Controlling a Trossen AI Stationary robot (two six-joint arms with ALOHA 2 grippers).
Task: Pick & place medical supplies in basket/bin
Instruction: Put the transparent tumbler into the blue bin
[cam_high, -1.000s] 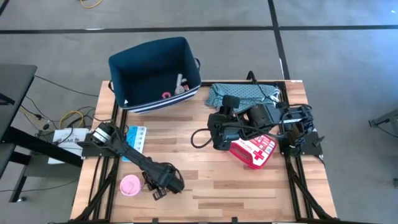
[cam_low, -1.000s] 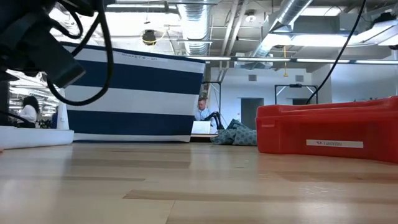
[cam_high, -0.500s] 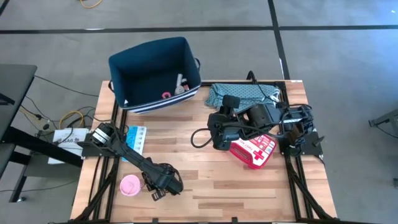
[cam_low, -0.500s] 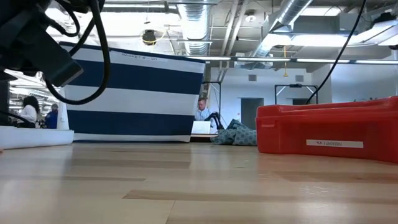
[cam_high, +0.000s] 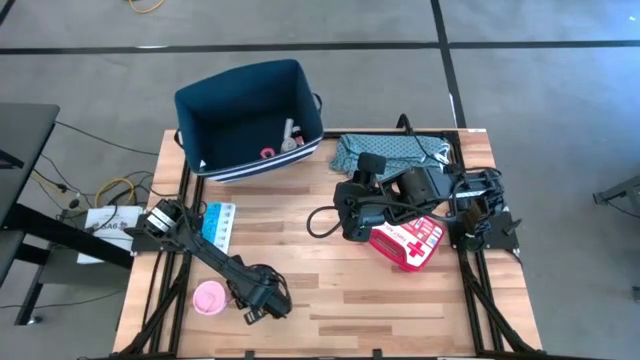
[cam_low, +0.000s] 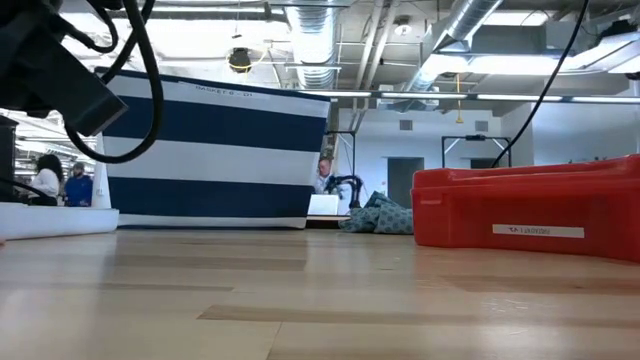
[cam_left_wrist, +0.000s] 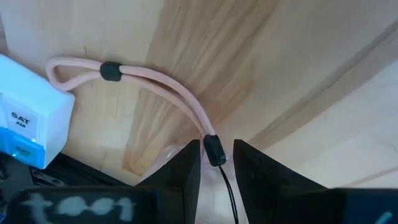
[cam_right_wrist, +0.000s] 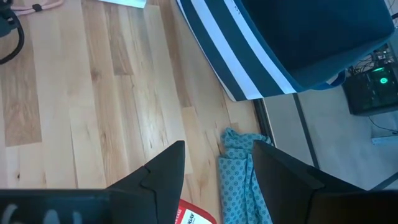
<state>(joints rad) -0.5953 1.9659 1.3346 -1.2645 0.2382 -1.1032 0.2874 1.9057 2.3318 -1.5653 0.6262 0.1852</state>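
The navy bin (cam_high: 250, 115) stands at the far left with a white tube (cam_high: 290, 133) and a pink tape roll (cam_high: 267, 153) inside. The pink round tub (cam_high: 208, 298) and the light-blue box (cam_high: 216, 225) lie at the near left. My left gripper (cam_high: 252, 303) points down just right of the tub. Its fingers, a narrow gap apart, stand on either side of a black slider (cam_left_wrist: 213, 149) on a pink cord (cam_left_wrist: 161, 81) that lies on the table. My right gripper (cam_right_wrist: 214, 168) hangs open and empty high above the red pouch (cam_high: 408, 242). My left gripper comes from above, slanting down, with one finger (cam_left_wrist: 191, 163) right against the cord's black slider and the other a little apart. I cannot tell whether it touches the cord. The cord lies slack on the table.
The teal patterned cloth (cam_high: 385, 152) lies bunched at the far right, beside the bin. Bare wood lies in the table's middle and near right. The bin's striped wall (cam_low: 215, 150) rises tall in the low view, where people show in the room behind.
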